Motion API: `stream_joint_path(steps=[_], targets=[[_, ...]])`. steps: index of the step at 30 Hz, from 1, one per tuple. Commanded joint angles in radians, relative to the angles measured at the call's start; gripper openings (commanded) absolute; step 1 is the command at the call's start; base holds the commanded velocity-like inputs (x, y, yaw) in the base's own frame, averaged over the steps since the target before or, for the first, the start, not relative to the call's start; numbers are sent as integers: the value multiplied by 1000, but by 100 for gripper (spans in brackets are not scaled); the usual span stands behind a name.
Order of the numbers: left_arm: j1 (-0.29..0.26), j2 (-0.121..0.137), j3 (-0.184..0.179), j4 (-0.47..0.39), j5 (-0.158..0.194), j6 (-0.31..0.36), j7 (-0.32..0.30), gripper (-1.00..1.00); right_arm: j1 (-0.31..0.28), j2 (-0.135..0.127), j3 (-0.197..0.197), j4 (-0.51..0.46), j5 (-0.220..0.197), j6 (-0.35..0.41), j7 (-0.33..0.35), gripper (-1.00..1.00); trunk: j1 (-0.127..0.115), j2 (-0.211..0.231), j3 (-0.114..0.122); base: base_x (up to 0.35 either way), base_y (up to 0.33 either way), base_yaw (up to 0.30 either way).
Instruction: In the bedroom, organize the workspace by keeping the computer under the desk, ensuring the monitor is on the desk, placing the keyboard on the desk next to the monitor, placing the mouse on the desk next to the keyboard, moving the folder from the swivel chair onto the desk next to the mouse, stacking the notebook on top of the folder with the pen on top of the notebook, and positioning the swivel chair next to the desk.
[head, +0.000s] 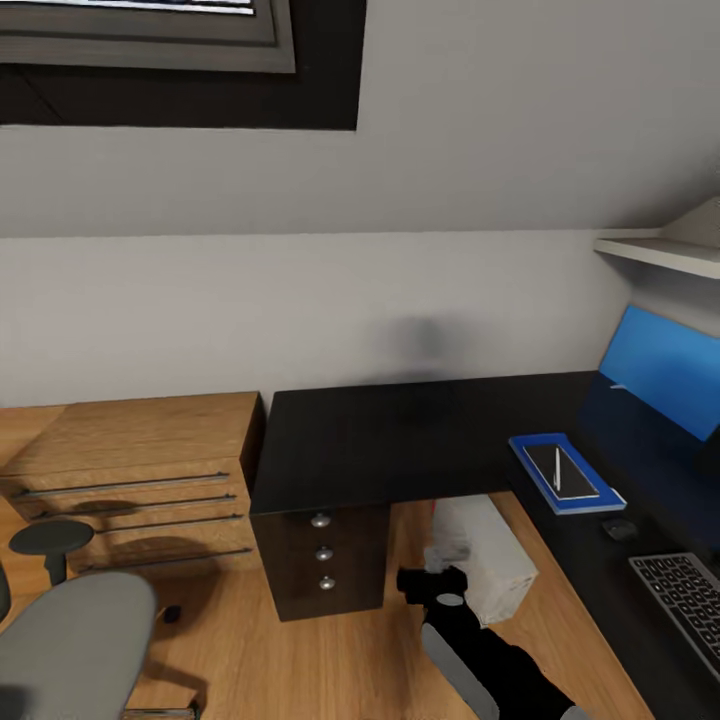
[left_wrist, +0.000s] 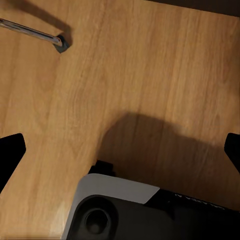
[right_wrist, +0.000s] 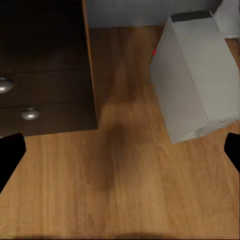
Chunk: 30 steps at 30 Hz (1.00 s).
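The swivel chair (head: 70, 640) stands low at far left on the wood floor, well apart from the bench (head: 400, 440), nearer the left arm; left fingers (left_wrist: 11, 152) and right fingers (right_wrist: 10, 155) spread, empty.

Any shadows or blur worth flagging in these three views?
Head view: soft round shadow on the wall above the desk. Left wrist view: broad dark shadow across the wooden floor. Right wrist view: blurred shadow streak beside the computer, edges slightly soft.

keyboard (head: 685, 600): cut by frame edge | swivel chair (head: 70, 640): cut off | computer (head: 490, 555): partly behind arm
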Motion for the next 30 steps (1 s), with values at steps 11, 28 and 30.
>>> stream_joint_path(steps=[11,28,30], targets=[[-1,0,0,-3,5,-6,3,100,-2,99,109,500,3,-358,27,100,-19,33,14,-17,0,0],[-1,4,0,139,5,-5,79,100,-2,133,108,948,-7,-657,384,100,-84,152,67,0,0,0],[-1,22,-1,208,4,-19,76,100,-2,136,109,954,-10,-698,391,100,-92,166,74,0,0,0]])
